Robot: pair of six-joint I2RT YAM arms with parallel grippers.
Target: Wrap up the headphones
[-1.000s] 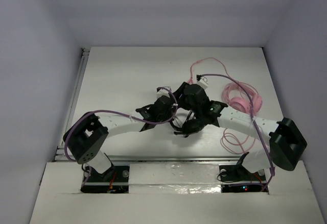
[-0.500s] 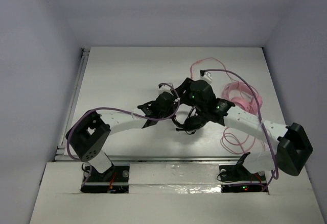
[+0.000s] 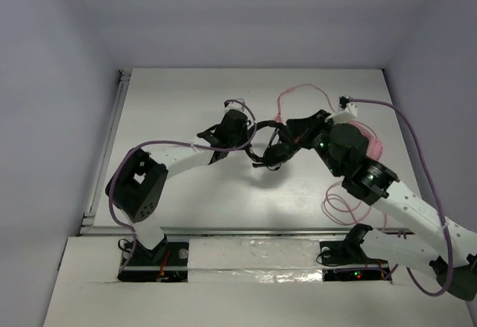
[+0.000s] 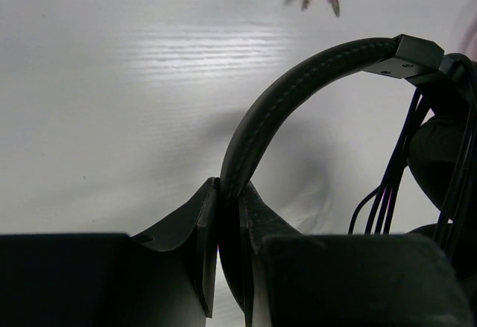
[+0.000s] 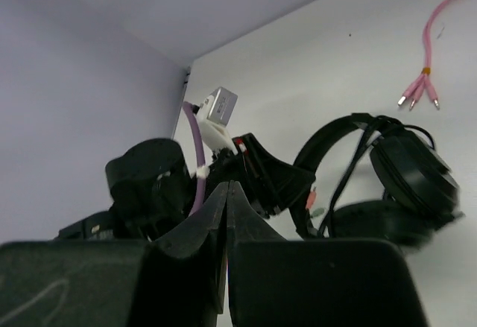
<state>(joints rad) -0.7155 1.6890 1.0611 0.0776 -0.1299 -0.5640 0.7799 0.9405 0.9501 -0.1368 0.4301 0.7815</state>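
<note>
The black headphones (image 3: 273, 153) hang in mid-table, held by the headband (image 4: 298, 92). My left gripper (image 4: 229, 187) is shut on that band at its lower end; the same gripper (image 3: 240, 135) sits just left of the headphones in the top view. Several strands of thin black cable (image 4: 393, 174) run down beside an earcup (image 4: 440, 156). My right gripper (image 5: 227, 185) is shut, and nothing shows between its fingers. It (image 3: 292, 129) points at the headphones from the right. Both earcups (image 5: 414, 174) lie right of its fingertips in the right wrist view.
Pink headphones (image 3: 365, 139) lie at the right, partly behind the right arm. Their pink cable (image 3: 297, 91) trails toward the back and ends in pink plugs (image 5: 419, 94), and more of it loops near the front right (image 3: 337, 208). White walls stand around the table.
The right gripper went from open to shut, and its arm swung out to the right. The left gripper carried the headphones a little farther back.
</note>
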